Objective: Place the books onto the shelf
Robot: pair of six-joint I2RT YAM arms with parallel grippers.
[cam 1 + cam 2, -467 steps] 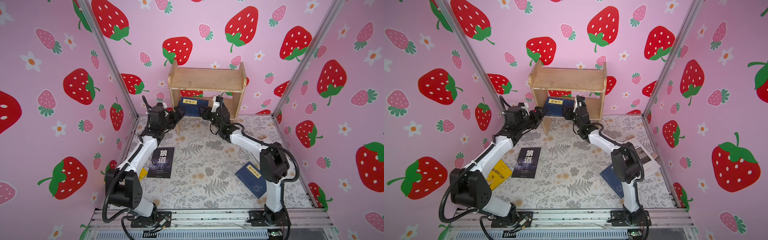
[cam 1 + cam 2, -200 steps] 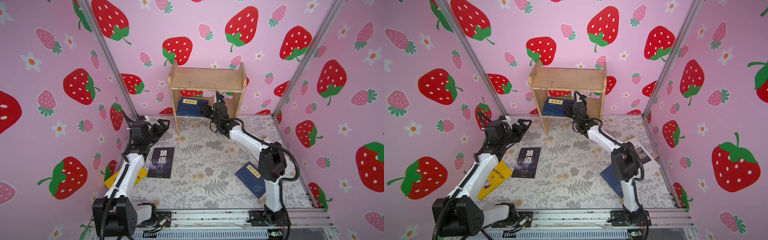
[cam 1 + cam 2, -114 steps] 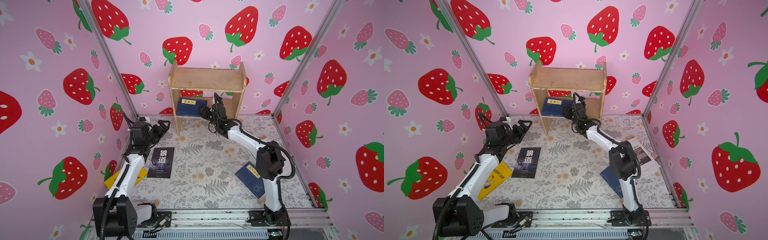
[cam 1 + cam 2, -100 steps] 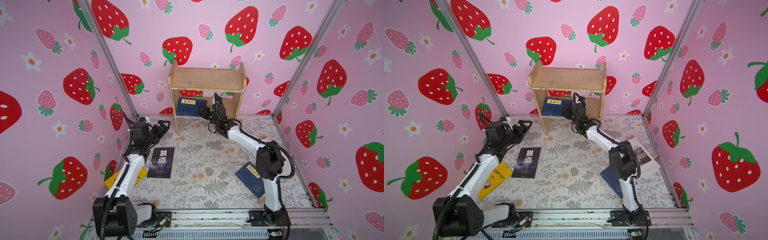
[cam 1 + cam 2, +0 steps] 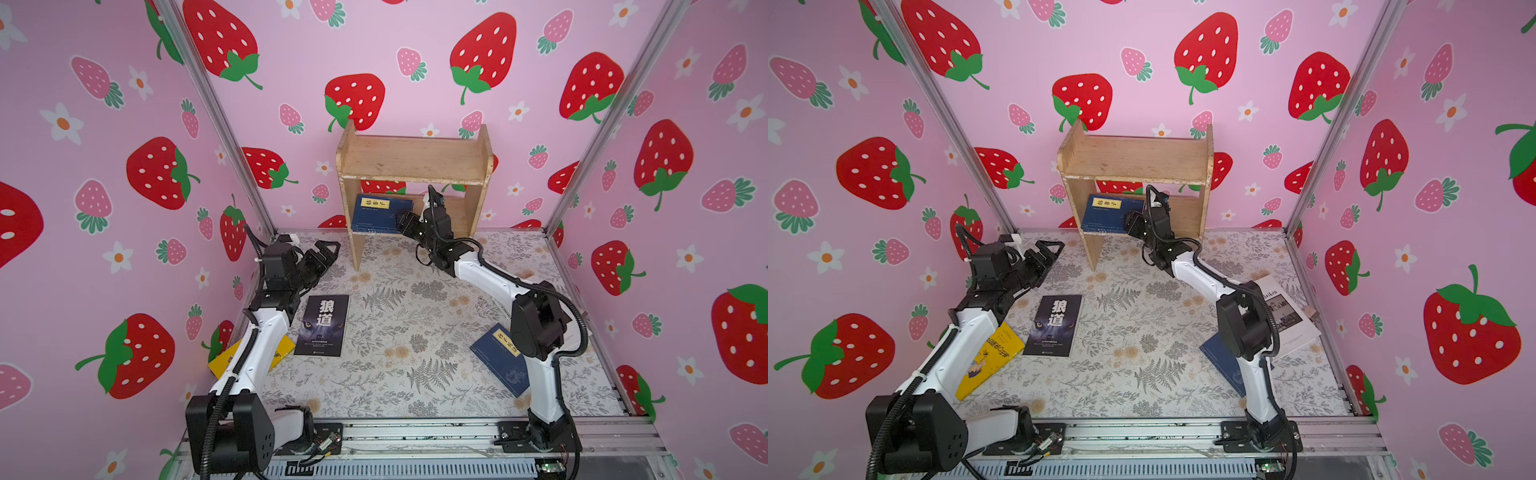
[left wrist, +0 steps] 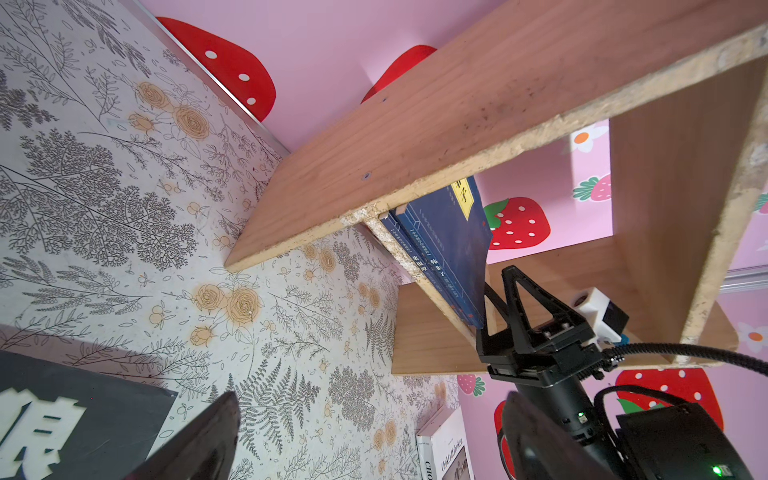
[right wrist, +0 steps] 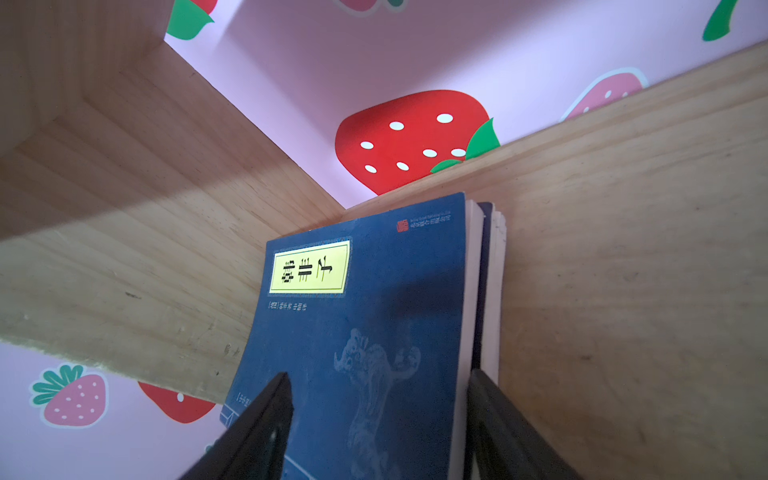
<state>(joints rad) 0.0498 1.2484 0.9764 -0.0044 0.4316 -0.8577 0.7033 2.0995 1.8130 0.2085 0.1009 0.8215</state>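
Note:
The light-wood shelf [image 5: 413,166] [image 5: 1136,160] stands against the back wall. Two navy books [image 5: 380,212] [image 5: 1106,212] [image 7: 365,311] lean on its lower tier against the left side panel. My right gripper [image 5: 405,222] [image 5: 1129,222] [image 7: 378,399] is open, its fingertips against the front navy cover, gripping nothing. My left gripper [image 5: 328,249] [image 5: 1052,249] [image 6: 370,440] hangs open and empty left of the shelf. On the table lie a black book [image 5: 324,326], a yellow book [image 5: 988,357] partly under the left arm, another navy book [image 5: 498,357] and a white book [image 5: 1283,316].
Pink strawberry walls close in the table on three sides. The shelf's upper tier [image 5: 415,160] holds nothing, and the right half of the lower tier [image 5: 1183,212] is bare. A metal rail [image 5: 415,432] runs along the front edge.
The left arm has pulled back from the shelf to the table's left side, its gripper still open. The right gripper has stayed at the navy books, shifting slightly leftwards.

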